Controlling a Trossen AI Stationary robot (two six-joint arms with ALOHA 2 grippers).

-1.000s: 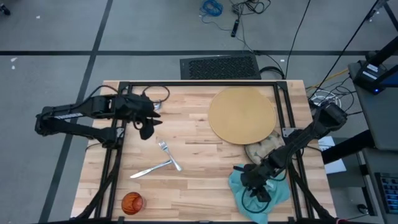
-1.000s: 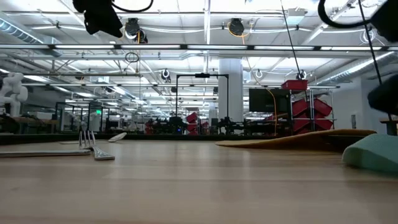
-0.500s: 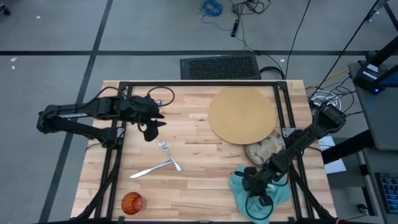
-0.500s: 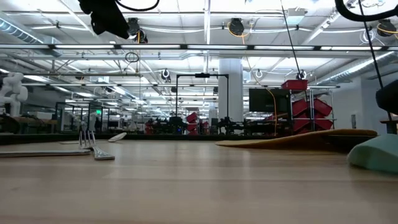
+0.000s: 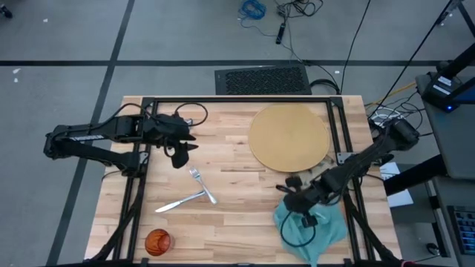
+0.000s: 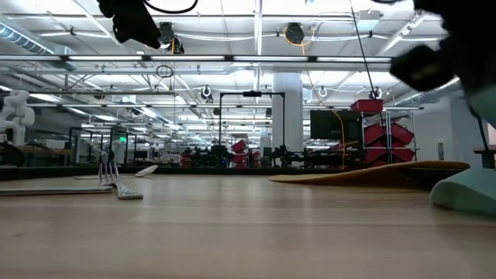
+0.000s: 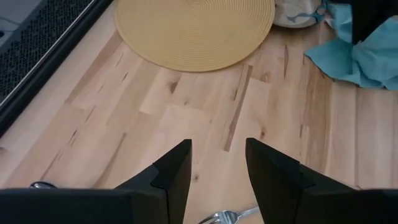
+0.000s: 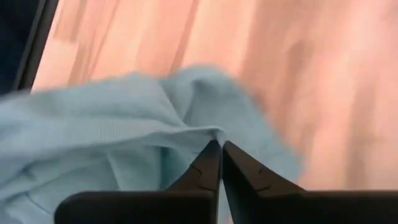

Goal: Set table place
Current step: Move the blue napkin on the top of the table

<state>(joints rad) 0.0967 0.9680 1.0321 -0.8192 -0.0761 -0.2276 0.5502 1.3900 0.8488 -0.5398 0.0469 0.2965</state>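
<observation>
The teal napkin (image 5: 315, 226) lies crumpled near the table's right near corner, and my right gripper (image 5: 295, 208) is shut on it above its far left part. The round tan mat (image 5: 289, 137) lies at the far right. The glass bowl (image 7: 298, 15) sits just near of it, partly under my right arm. A fork (image 5: 196, 176) and a knife (image 5: 177, 202) lie at the middle left. The orange cup (image 5: 157, 241) stands at the near left. My left gripper (image 7: 217, 163) hangs open above the wood at the far left, with nothing between its fingers. My right gripper pinches a raised fold of the napkin (image 8: 214, 132) between its two shut fingertips (image 8: 210, 163). The fingers slant steeply down onto it. The held fold is drawn up into a peak, while the rest of the napkin (image 6: 469, 190) lies on the table.
Black frame rails (image 5: 237, 101) run along the table's far edge and down both sides. A dark cable loop (image 5: 297, 239) hangs from my right arm over the napkin. Bare wood (image 5: 237, 222) lies between the cutlery and the napkin.
My right gripper has shut on the napkin, then risen and gone toward the table's far and left edges, tipping and rolling on the way. The napkin's held part has been drawn up with it. Its near part has stayed on the table.
</observation>
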